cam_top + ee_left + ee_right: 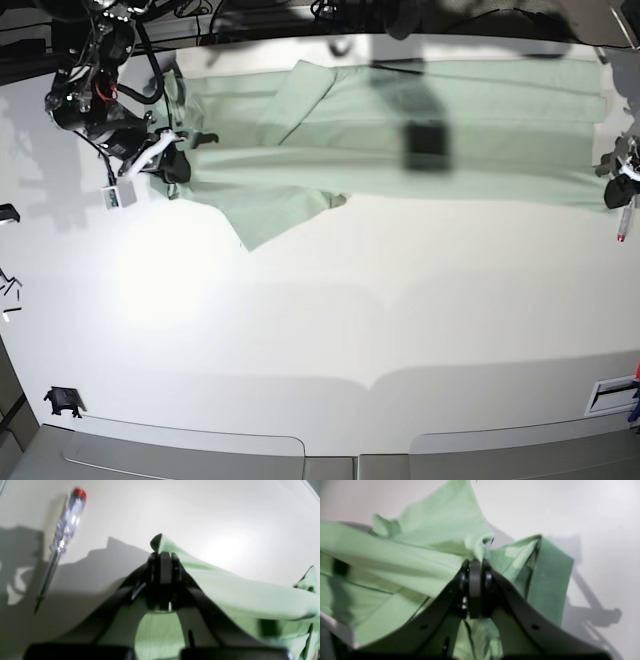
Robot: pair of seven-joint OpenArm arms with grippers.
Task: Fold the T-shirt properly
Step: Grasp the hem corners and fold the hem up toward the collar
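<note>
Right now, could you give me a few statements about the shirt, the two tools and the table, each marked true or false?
1. The left tool is shut on the T-shirt. True.
2. The right tool hangs open above bare table. False: it is shut on the T-shirt.
3. A screwdriver with a red cap lies on the white table. True.
4. The T-shirt is folded into a small square. False: it is stretched out between the two tools.
</note>
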